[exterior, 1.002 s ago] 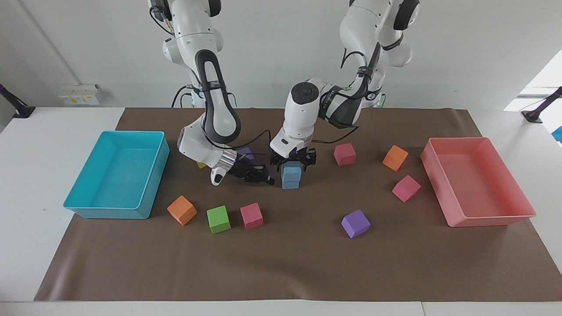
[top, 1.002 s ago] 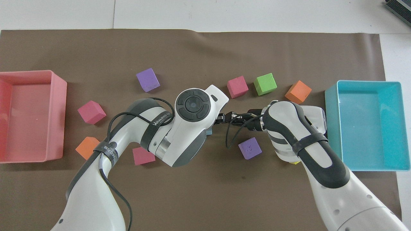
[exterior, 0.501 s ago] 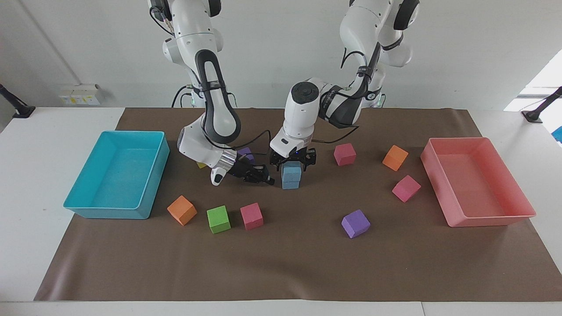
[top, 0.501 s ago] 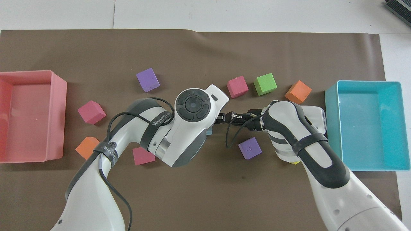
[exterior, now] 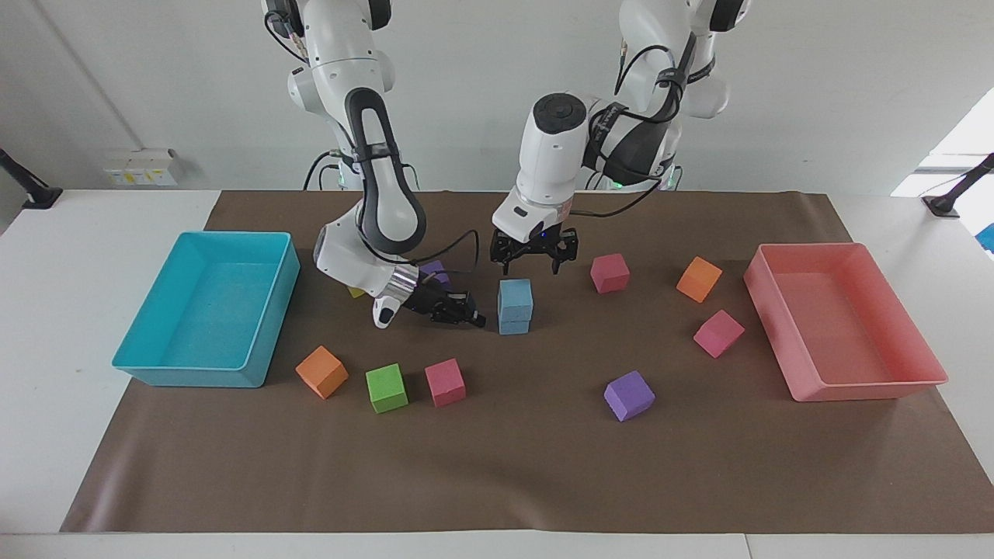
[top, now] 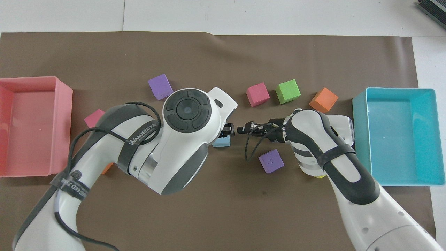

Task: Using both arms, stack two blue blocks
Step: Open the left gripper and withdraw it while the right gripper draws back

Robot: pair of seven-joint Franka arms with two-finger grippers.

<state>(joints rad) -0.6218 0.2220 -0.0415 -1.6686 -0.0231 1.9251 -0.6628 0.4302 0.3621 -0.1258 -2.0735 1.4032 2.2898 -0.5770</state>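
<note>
The two blue blocks stand stacked mid-table, the upper block (exterior: 516, 295) on the lower block (exterior: 513, 323). In the overhead view only a corner of the stack (top: 223, 141) shows under the left arm. My left gripper (exterior: 533, 268) is open and empty, raised just above the stack and clear of it; in the overhead view the left gripper (top: 228, 129) is mostly hidden by its own arm. My right gripper (exterior: 470, 317) hangs low beside the stack toward the right arm's end, a small gap away, and shows in the overhead view (top: 241, 129).
A cyan tray (exterior: 194, 376) is at the right arm's end and a pink tray (exterior: 862, 386) at the left arm's end. Orange (exterior: 321, 371), green (exterior: 387, 387), pink (exterior: 445, 382) and purple (exterior: 629, 394) cubes lie farther out. Pink (exterior: 609, 272) and orange (exterior: 699, 278) cubes lie beside the stack.
My left gripper has let go of the upper blue block and risen above the stack. The stack stays standing. My right arm has not moved.
</note>
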